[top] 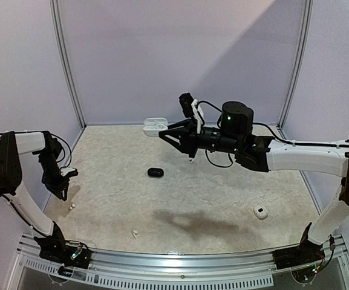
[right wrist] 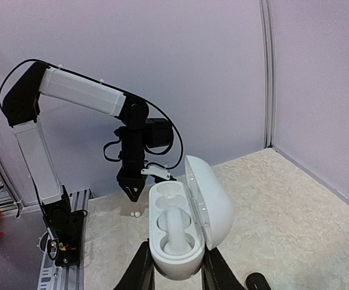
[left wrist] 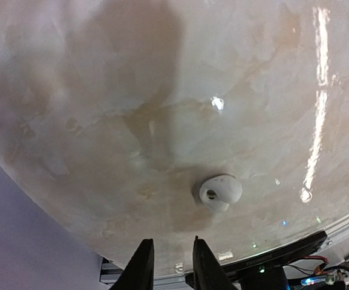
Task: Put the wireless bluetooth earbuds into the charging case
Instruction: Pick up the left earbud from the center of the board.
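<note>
The top camera is looking down over the whole surface (top: 222, 187) from behind. The left wrist camera is peering closely at a white earbud (left wrist: 221, 192); the right wrist camera is facing the left arm (right wrist: 77, 90).

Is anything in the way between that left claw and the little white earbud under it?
Nothing visible. The white earbud lies alone on the bare table, just ahead of the left gripper, with no other object between them. The open charging case is held by the right gripper.

Right arm (top: 307, 156) spans far side; wall (top: 17, 78) close beside left gripper (left wrist: 171, 244); tabletop (top: 192, 199) centre passable.
</note>
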`<state>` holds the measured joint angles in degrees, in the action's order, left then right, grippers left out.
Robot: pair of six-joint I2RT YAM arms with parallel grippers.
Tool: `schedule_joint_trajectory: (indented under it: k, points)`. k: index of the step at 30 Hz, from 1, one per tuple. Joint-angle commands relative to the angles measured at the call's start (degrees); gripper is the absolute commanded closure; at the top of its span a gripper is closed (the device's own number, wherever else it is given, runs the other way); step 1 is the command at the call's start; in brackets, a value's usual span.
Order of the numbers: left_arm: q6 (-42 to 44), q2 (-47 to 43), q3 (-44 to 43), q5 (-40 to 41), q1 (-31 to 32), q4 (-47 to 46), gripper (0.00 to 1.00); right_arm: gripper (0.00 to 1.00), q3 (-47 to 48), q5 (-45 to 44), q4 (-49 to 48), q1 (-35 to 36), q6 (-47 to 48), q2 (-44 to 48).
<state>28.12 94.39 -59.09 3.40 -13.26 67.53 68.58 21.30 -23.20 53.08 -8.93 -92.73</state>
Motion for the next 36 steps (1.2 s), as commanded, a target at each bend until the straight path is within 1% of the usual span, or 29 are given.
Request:
schedule_joint_trajectory:
  k: [1,5,6,13,15,18,21,27,36]
  points:
    - [-0.42,1.55,0.90,-2.03,-0.15,-3.39,0.75,1.00,-0.23,0.99,-0.74,-0.51,0.10,2.50]
    - [0.50,0.28,3.54,-2.96,0.06,-4.45,0.64,1.00,-0.28,0.71,0.10,-0.47,0.10,2.93]
    - [0.74,0.38,4.33,-2.96,0.10,-5.03,0.63,1.00,-0.24,0.56,0.17,-0.52,0.13,2.98]
    - [1.51,1.43,6.53,-2.95,0.23,-7.27,0.64,1.00,0.14,0.54,1.12,-0.52,0.28,3.51]
    - [1.48,1.73,6.43,-4.71,0.49,-7.19,0.64,1.00,0.27,0.54,1.68,-0.52,0.40,3.56]
    - [1.09,1.69,6.93,-5.31,0.83,-7.67,0.64,1.00,0.17,0.51,1.97,-0.45,0.27,3.65]
    - [0.89,1.63,7.60,-5.70,1.14,-8.34,0.69,1.00,0.24,0.41,1.85,-0.52,0.18,3.65]
    - [0.88,1.86,8.45,-6.01,2.24,-9.33,0.73,1.00,0.42,0.32,2.13,-0.49,0.23,3.52]
    - [1.71,-0.51,8.58,-7.86,3.23,-8.25,0.98,1.00,0.59,0.24,2.54,-0.52,0.12,3.23]
